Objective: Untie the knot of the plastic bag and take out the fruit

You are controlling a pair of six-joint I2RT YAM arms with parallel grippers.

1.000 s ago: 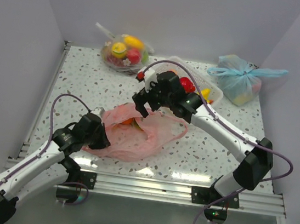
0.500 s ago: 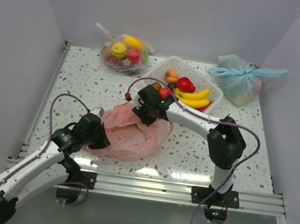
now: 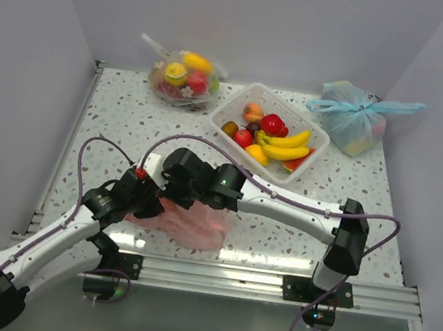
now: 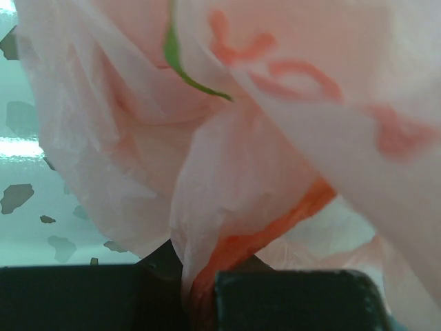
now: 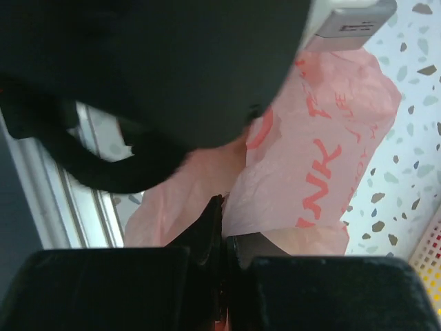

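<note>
The pink plastic bag [image 3: 198, 221] lies bunched near the table's front edge, under both grippers. My left gripper [image 3: 145, 202] is shut on a twisted fold of its film at the bag's left side, and the film [image 4: 275, 172] fills the left wrist view. My right gripper [image 3: 172, 177] has reached across to the bag's upper left and is shut on a pinch of the film [image 5: 324, 158], close to the left gripper. The knot is hidden. Toy fruit [image 3: 278, 140] lies in the white basket [image 3: 317, 137]. No fruit shows inside the pink bag, only a thin green strip [image 4: 180, 62] through the film.
A clear bag of toy fruit [image 3: 183, 75] sits at the back left and a light blue tied bag [image 3: 355, 114] at the back right. The white basket stands behind the right arm. The table's metal front rail [image 3: 215, 272] runs just beyond the pink bag.
My right gripper swung from the basket side across to the bag's left and went from open to shut on the film. The bag was gathered into a smaller heap. The left gripper kept its grip.
</note>
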